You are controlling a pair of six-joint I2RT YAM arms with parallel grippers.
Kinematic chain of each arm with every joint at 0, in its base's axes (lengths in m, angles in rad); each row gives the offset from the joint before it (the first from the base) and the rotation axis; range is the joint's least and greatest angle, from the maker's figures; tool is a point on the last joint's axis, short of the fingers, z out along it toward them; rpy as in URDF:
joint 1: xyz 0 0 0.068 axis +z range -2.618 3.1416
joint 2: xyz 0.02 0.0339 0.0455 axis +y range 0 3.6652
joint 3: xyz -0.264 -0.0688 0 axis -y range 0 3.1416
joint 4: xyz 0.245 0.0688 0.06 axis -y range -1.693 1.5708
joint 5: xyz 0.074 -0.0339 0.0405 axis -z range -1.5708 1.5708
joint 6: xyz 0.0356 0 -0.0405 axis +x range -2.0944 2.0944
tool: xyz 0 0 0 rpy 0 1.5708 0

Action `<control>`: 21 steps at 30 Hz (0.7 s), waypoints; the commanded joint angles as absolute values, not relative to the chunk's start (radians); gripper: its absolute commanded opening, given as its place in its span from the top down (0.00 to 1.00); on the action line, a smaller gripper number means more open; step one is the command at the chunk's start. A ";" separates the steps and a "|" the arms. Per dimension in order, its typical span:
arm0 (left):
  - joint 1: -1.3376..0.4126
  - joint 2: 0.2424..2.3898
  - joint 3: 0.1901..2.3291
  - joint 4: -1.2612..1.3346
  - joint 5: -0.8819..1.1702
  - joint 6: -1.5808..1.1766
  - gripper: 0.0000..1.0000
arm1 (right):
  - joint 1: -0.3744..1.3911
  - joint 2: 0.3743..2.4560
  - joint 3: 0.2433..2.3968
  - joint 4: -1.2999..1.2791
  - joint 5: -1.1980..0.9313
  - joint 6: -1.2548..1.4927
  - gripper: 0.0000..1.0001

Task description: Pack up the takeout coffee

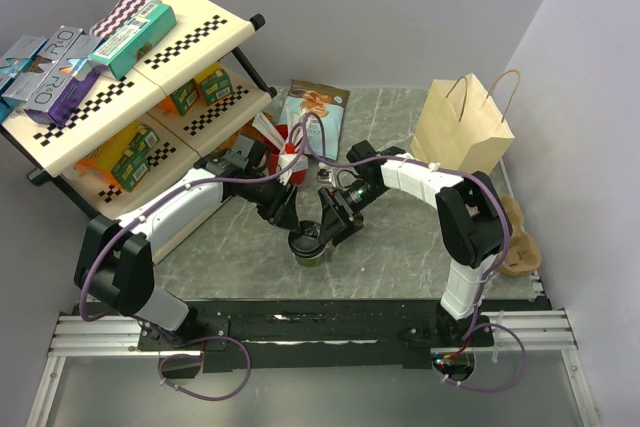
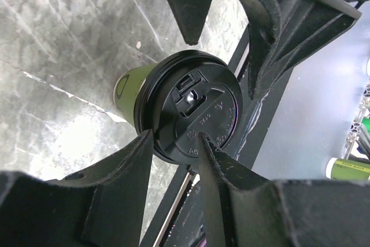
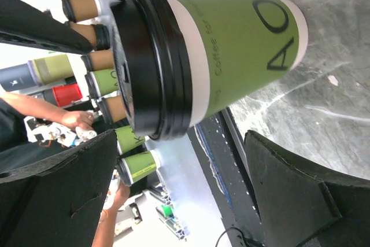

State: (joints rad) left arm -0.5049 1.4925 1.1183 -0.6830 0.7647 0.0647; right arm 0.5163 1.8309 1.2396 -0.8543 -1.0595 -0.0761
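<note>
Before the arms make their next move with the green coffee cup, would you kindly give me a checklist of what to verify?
1. Dark-green paper cup upright on the grey marble table: ok.
2. Round black plastic lid seated level on the cup: ok.
3. Right gripper open, both fingers on the right side of the cup, clear of it: ok.
4. Left gripper holding the lid: cannot tell; its fingers stand apart at the lid's rim.
5. Brown paper bag upright at the table's far right: ok.
</note>
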 commanded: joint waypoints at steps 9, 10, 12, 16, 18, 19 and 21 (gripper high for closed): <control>-0.528 1.522 1.157 -0.698 0.787 0.077 0.59 | 0.512 1.818 1.236 -0.813 -1.184 -0.060 0.04; -0.529 1.523 1.155 -0.696 0.787 0.075 0.59 | 0.512 1.819 1.236 -0.815 -1.186 -0.064 0.04; -0.531 1.522 1.149 -0.693 0.785 0.074 0.59 | 0.512 1.818 1.229 -0.816 -1.186 -0.067 0.04; -0.537 1.526 1.146 -0.692 0.782 0.078 0.59 | 0.523 1.825 1.218 -0.804 -1.177 -0.049 0.06; -0.538 1.529 1.143 -0.692 0.781 0.081 0.59 | 0.537 1.841 1.235 -0.807 -1.177 -0.046 0.07; -0.538 1.532 1.141 -0.692 0.779 0.081 0.59 | 0.541 1.847 1.242 -0.811 -1.175 -0.041 0.08; -0.538 1.532 1.140 -0.692 0.778 0.081 0.59 | 0.555 1.861 1.265 -0.822 -1.163 -0.041 0.09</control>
State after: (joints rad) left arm -0.5262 1.5208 1.1225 -0.6865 0.7700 0.0666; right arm 0.5243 1.8393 1.2228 -0.8276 -1.1461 -0.0452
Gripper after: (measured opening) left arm 0.415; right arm 0.919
